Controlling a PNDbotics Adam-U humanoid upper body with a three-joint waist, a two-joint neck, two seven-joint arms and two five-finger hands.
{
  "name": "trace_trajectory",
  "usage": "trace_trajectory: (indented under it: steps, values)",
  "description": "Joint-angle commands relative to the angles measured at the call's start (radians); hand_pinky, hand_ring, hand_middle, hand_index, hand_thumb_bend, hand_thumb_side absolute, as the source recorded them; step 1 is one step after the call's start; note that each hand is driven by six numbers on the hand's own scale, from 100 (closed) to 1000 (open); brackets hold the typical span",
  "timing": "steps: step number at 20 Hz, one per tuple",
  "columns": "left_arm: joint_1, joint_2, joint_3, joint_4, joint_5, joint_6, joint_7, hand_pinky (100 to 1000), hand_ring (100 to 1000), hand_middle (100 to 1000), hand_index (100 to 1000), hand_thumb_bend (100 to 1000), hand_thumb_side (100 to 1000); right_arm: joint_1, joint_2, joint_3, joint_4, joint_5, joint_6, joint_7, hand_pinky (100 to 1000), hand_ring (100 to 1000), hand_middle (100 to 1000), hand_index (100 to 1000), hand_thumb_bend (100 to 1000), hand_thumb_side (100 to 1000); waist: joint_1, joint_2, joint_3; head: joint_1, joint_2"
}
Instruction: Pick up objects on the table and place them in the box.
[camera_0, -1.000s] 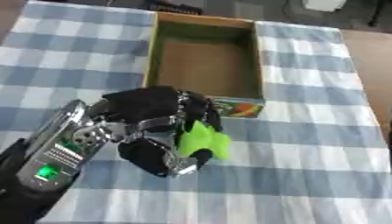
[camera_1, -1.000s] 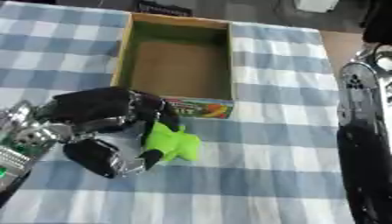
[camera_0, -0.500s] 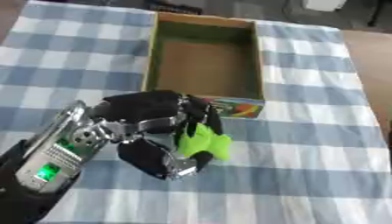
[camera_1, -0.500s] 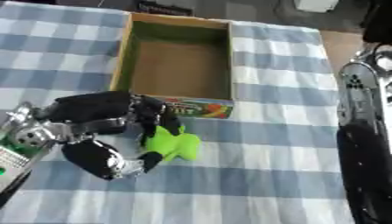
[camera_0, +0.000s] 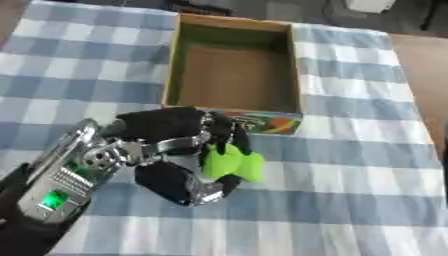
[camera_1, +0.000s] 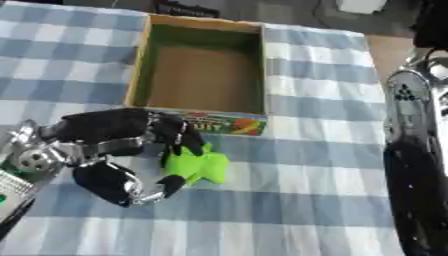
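Left eye view: the black-and-silver left hand (camera_0: 171, 150) was curled round a bright green, soft-looking toy (camera_0: 230, 164) on the blue-checked tablecloth (camera_0: 350, 165), just short of the open cardboard box (camera_0: 232, 65), which appeared empty. Judgement: lift the toy clear of the near wall before carrying it forward.

Right eye view: only part of the right hand (camera_1: 420, 165) showed at the edge.

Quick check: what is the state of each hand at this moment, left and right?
Left hand: fingers and thumb curled round the green object, just before the box.
Right hand: only part of it shows in the right eye view.
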Motion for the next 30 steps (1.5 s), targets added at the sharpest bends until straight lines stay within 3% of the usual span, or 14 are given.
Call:
trace_trajectory:
  steps: [1, 6, 11, 18, 30]
  values:
    - [-0.005, -0.004, 0.015, -0.017, -0.021, 0.007, -0.013, 657, 703, 810, 850, 118, 856, -0.015, -0.011, -0.002, -0.013, -0.005, 0.000, 0.005, 413, 393, 419, 540, 100, 813, 0.004, -0.011, -0.002, -0.009, 0.000]
    - [-0.013, -0.007, 0.023, -0.017, -0.063, 0.002, -0.008, 724, 788, 855, 842, 127, 853, -0.014, -0.012, -0.002, -0.013, -0.005, -0.001, 0.005, 413, 393, 418, 540, 100, 812, 0.004, -0.012, 0.000, -0.012, 0.000]
    - [-0.027, -0.011, 0.028, -0.017, -0.128, 0.002, 0.003, 768, 811, 870, 843, 143, 849, -0.015, -0.011, -0.002, -0.013, -0.005, -0.001, 0.004, 413, 393, 419, 540, 100, 813, 0.004, -0.012, 0.000, -0.010, 0.000]
    - [-0.027, -0.018, 0.031, -0.017, -0.140, 0.022, 0.062, 764, 811, 878, 852, 158, 845, -0.019, -0.006, 0.001, -0.013, -0.012, 0.000, 0.007, 413, 393, 419, 541, 100, 813, 0.002, -0.009, -0.002, -0.008, 0.000]
    - [-0.052, -0.028, 0.017, 0.030, -0.149, 0.050, 0.043, 738, 785, 875, 858, 158, 839, -0.019, -0.006, 0.003, -0.013, -0.018, 0.004, 0.017, 413, 393, 419, 541, 100, 812, 0.000, -0.008, -0.004, -0.005, 0.000]
